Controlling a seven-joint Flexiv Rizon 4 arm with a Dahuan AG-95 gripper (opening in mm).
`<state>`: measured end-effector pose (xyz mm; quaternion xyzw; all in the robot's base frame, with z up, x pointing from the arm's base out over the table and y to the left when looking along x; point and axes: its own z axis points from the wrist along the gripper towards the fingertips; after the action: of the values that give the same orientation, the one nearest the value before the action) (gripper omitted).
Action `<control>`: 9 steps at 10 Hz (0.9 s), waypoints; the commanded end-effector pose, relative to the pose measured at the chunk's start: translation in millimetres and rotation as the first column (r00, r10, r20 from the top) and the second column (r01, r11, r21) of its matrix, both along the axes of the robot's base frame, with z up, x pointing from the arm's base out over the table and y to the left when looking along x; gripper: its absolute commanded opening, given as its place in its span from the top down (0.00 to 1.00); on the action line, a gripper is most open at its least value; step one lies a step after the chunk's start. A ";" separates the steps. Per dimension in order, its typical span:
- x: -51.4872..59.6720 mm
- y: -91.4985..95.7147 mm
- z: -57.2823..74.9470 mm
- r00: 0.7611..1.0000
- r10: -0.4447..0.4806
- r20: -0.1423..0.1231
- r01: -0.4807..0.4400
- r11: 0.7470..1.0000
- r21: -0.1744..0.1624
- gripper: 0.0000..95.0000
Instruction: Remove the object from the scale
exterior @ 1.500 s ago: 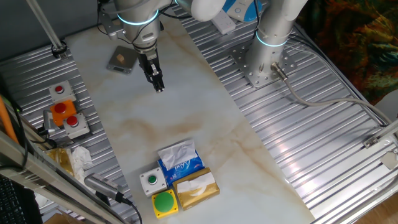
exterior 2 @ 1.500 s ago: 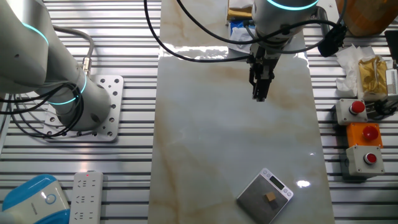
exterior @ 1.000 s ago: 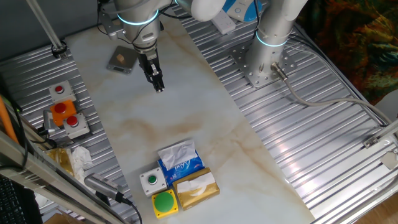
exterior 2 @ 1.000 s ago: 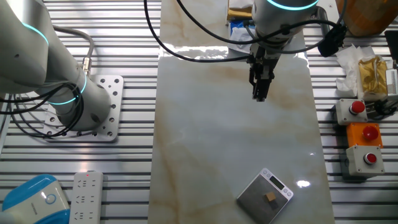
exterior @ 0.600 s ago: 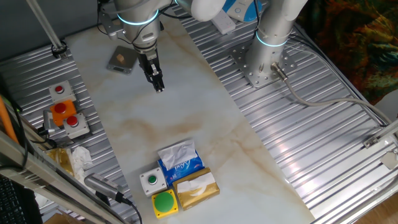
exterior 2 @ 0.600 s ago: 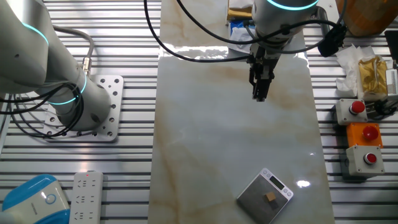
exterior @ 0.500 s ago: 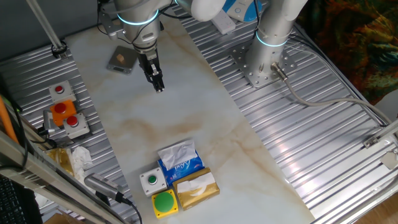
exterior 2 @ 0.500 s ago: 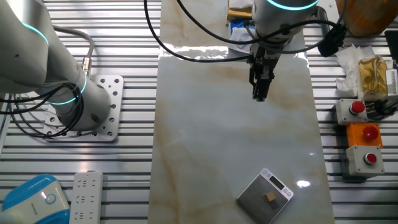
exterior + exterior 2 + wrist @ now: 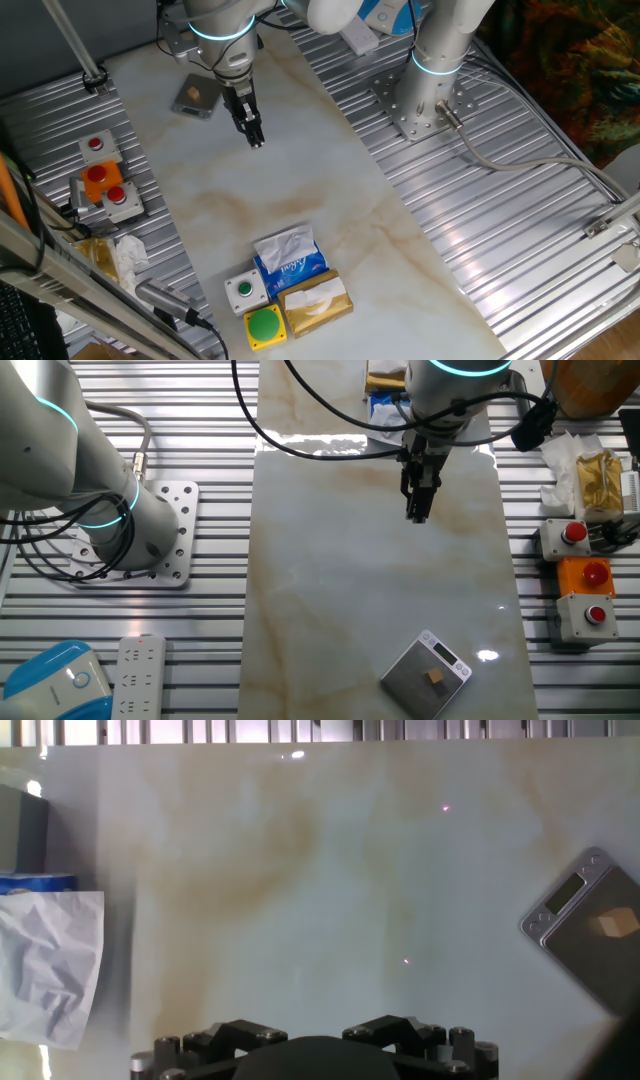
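The scale (image 9: 196, 97) is a small flat grey platform at the far left of the marble top, with the tiny tan-brown object (image 9: 197, 93) on it. In the other fixed view the scale (image 9: 418, 682) lies at the near edge, the object (image 9: 435, 677) on its top. In the hand view the scale (image 9: 578, 942) is at the right edge, carrying the object (image 9: 610, 924). My gripper (image 9: 256, 141) hangs above bare marble, well away from the scale, fingers wide apart and empty. It also shows in the other fixed view (image 9: 418, 513); in the hand view its two spread fingers show at the bottom edge.
A blue tissue box (image 9: 290, 258), a yellow-brown tissue box (image 9: 318, 303), a grey button box (image 9: 245, 290) and a green button (image 9: 265, 325) stand at the near end of the marble. Red button boxes (image 9: 105, 185) sit on the ribbed side. A second arm's base (image 9: 425, 100) is bolted at the right.
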<state>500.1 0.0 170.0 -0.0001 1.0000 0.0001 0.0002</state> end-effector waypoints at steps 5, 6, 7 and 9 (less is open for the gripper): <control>0.4 -0.5 3.5 0.993 0.115 -0.006 -0.115 0.991 -0.068 1.00; 0.4 -0.5 3.5 0.993 0.117 -0.006 -0.117 0.991 -0.068 1.00; 0.4 -0.5 3.5 0.993 0.118 -0.006 -0.118 0.991 -0.068 1.00; 0.4 -0.5 3.5 0.993 0.114 -0.013 -0.115 0.991 -0.067 1.00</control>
<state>499.9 -0.2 173.6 -0.0566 0.9978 -0.0332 -0.0043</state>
